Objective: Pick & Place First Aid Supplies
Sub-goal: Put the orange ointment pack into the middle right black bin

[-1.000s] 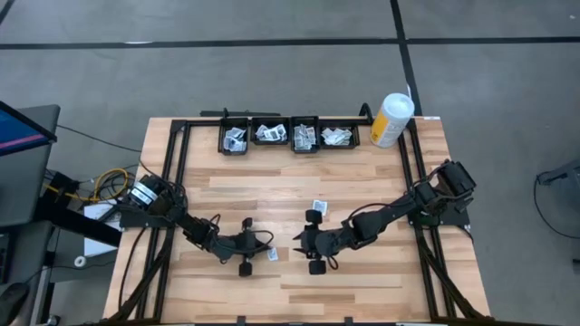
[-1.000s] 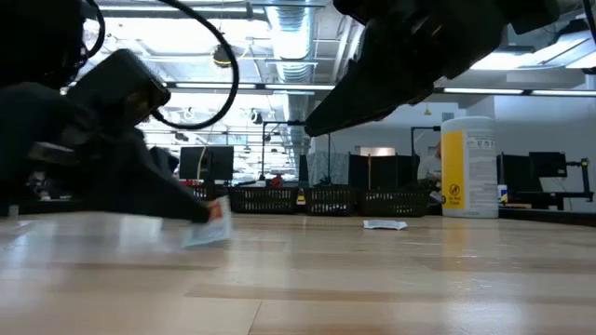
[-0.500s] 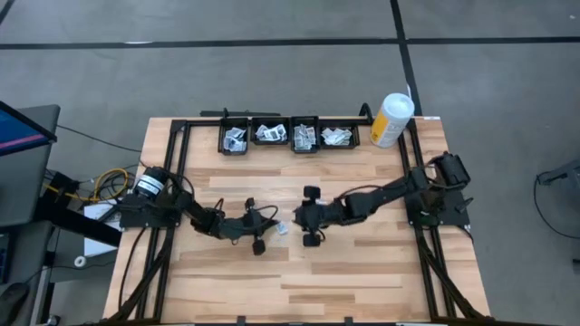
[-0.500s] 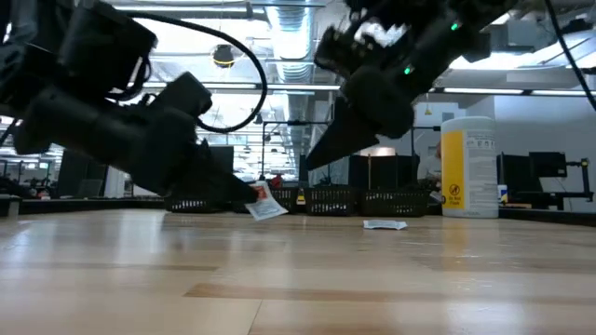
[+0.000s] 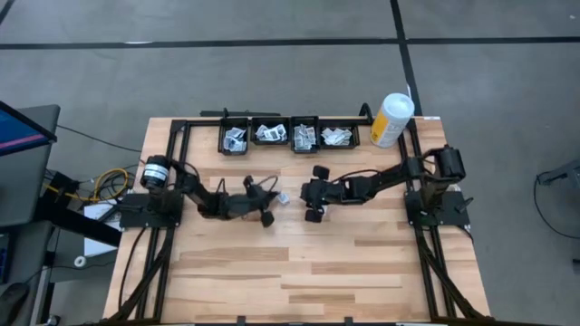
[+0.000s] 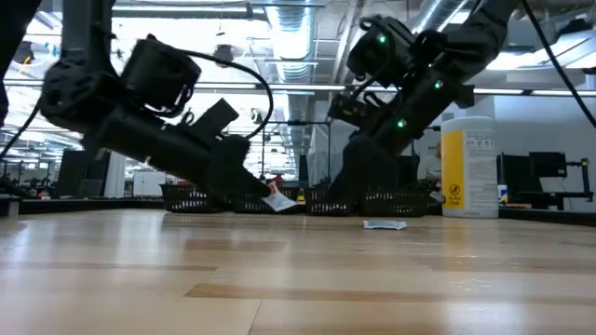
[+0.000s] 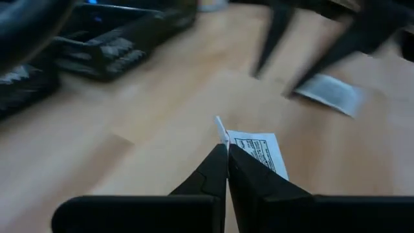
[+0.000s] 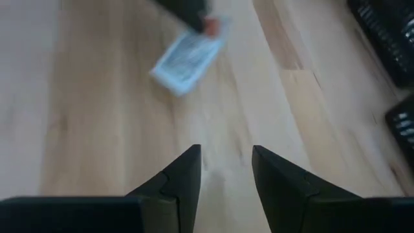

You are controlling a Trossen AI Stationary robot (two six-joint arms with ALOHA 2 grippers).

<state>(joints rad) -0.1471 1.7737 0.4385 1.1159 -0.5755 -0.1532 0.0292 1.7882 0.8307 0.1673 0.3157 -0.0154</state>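
From above, the left gripper (image 5: 272, 201) and right gripper (image 5: 305, 193) face each other near the middle of the wooden table (image 5: 362, 263), a small white packet (image 5: 282, 197) between them; the table's front half lies bare, and four black bins (image 5: 287, 136) of packets line the far edge beside a white-and-yellow canister (image 5: 391, 119). At table height, the left gripper (image 6: 256, 195) pinches the packet (image 6: 277, 199) just above the boards, a second packet (image 6: 384, 223) lies flat toward the canister (image 6: 467, 165), and the right gripper (image 6: 343, 197) reaches down close by; behind runs a workshop with ceiling ducts and strip lights. The left wrist camera shows its fingers (image 7: 210, 172) closed tight on the packet's (image 7: 259, 150) corner, another packet (image 7: 331, 93) lying beyond. The right wrist camera shows its fingers (image 8: 184, 169) parted with nothing between them, the held packet (image 8: 186, 59) ahead over bare wood.
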